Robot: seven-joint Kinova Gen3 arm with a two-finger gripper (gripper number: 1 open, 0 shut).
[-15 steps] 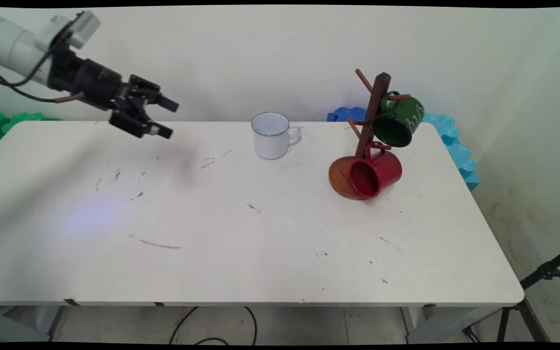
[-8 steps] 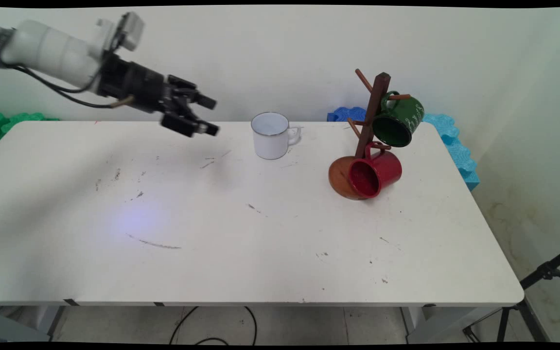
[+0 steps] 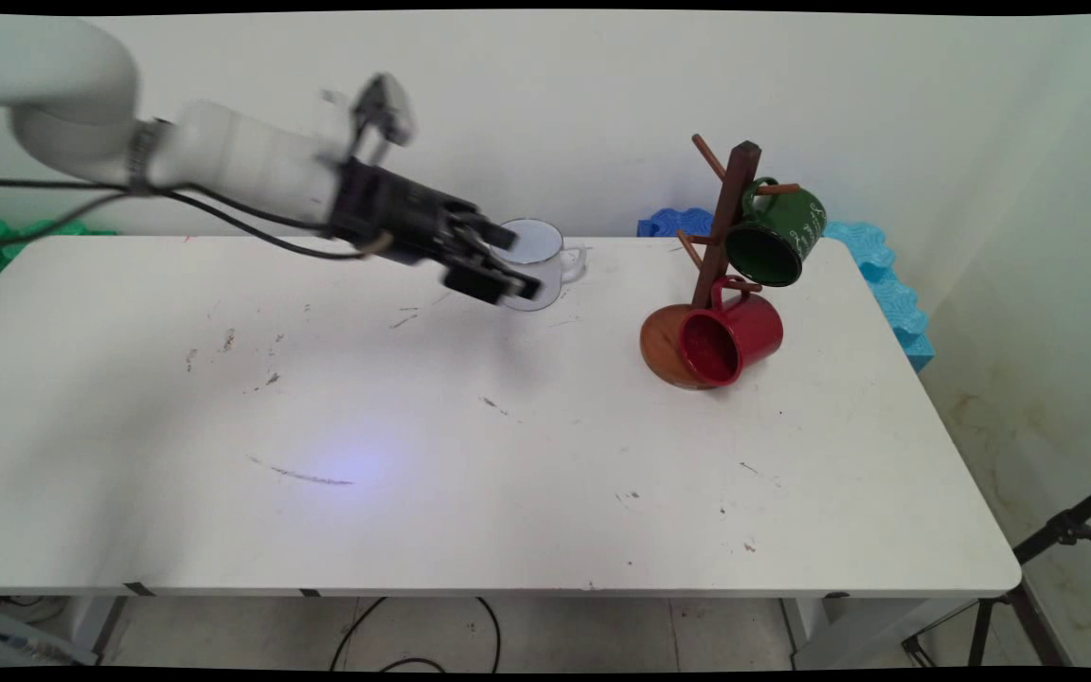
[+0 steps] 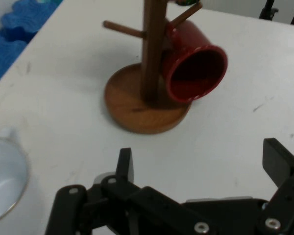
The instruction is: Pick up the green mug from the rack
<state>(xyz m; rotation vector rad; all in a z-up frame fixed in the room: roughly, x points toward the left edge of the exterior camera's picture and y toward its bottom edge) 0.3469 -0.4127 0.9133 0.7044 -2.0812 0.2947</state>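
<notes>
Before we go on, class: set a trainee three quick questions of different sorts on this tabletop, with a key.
1. True or false: the black two-finger gripper is shut on the white enamel mug.
2. Which mug hangs higher on the brown wooden mug tree: A) the dark green enamel mug; B) the red enamel mug?
3. Fill in: in the main view the gripper is in front of the ___ mug.

Key: 1 false, its fingers are spread with nothing between them; 2 A; 3 white.

Spread hand [image 4: 198, 169] — red mug [image 4: 195, 68] on wooden rack [image 4: 146, 100]
</notes>
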